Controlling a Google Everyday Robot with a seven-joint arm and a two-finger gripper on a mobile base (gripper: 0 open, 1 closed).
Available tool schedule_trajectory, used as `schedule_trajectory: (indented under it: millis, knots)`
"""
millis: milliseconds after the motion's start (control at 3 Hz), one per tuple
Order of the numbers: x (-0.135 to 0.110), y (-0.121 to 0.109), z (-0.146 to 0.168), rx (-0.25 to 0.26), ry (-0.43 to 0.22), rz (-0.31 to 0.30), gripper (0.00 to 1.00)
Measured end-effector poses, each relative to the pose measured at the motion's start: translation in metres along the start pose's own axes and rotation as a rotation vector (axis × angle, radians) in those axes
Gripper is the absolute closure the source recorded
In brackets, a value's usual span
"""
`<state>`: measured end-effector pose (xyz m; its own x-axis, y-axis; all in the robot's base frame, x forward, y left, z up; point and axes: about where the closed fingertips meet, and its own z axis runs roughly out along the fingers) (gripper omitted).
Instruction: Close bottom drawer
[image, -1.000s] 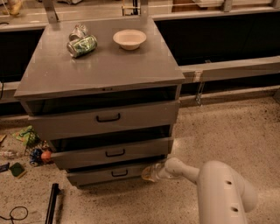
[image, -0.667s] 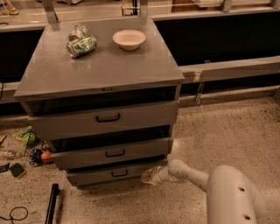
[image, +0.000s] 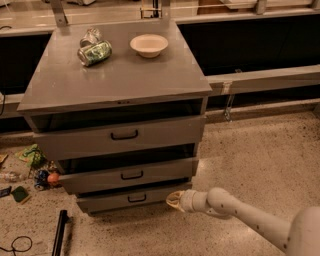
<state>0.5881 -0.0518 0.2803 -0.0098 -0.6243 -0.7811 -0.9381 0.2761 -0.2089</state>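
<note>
Grey metal by the look of it, the bottom drawer (image: 102, 202) is the lowest and narrowest front in the cabinet (image: 115, 82), just ahead of the jaws and low to the floor, a dark gap above its panel suggesting it stands out a little from the carcass. It should handle as a stiff, fairly light box on runners: nothing fragile, smooth-faced, likely to slide inward under a steady flat push. No grasp seems needed; the small black handle (image: 137, 198) sits beyond the jaws toward the panel's middle, and pressing on the bare front near it would be kinder than pushing at the end, where the drawer might skew and bind. The gripper (image: 175, 200) lies at the near end of that front, touching or just beside it; I cannot tell which, but it is slightly open, and it holds nothing that I can see. Above the jaws come the middle drawer (image: 100, 180) and top drawer (image: 80, 142). High above, well apart, rest a white bowl (image: 149, 45) and a crushed green can (image: 95, 52)
</note>
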Motion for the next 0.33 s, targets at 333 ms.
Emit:
schedule_trajectory:
  millis: [333]
  knots:
    - [0.0030,0.0118,-0.0205,0.070,0.001,0.037,0.65]
